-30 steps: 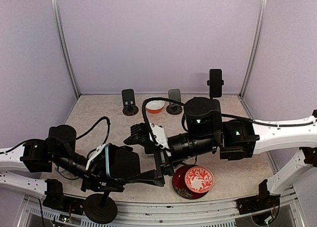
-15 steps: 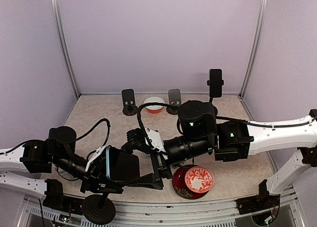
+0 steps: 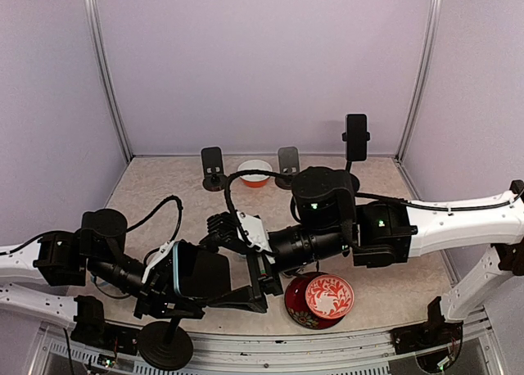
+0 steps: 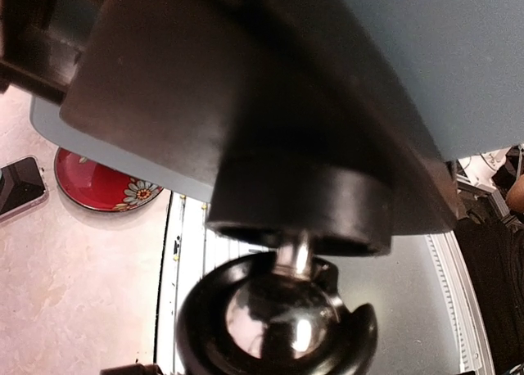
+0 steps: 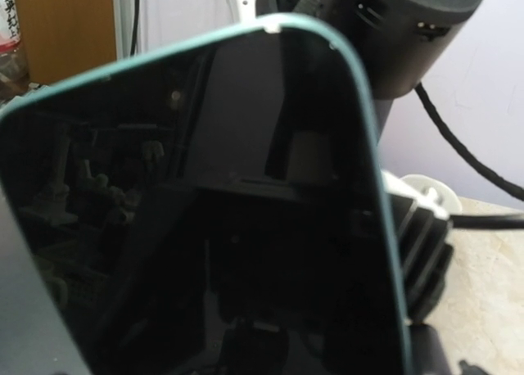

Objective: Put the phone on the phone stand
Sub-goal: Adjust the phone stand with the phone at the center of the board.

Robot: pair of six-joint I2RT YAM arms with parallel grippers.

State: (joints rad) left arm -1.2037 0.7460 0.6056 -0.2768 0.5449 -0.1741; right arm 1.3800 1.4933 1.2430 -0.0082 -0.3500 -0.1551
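Gripping the flat, teal-rimmed, glossy black phone, our left gripper holds it just above the round-based black stand; our right gripper gapes wide beyond it. Only our left wrist view shows the stand's chrome ball.

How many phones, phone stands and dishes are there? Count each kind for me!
Phones: 3 (teal-edged phone, upright phone at the back, flat phone)
Phone stands: 4 (near stand, back left stand, back middle stand, back right stand)
Dishes: 3 (white bowl, red dish, red-and-white patterned bowl)
Total: 10
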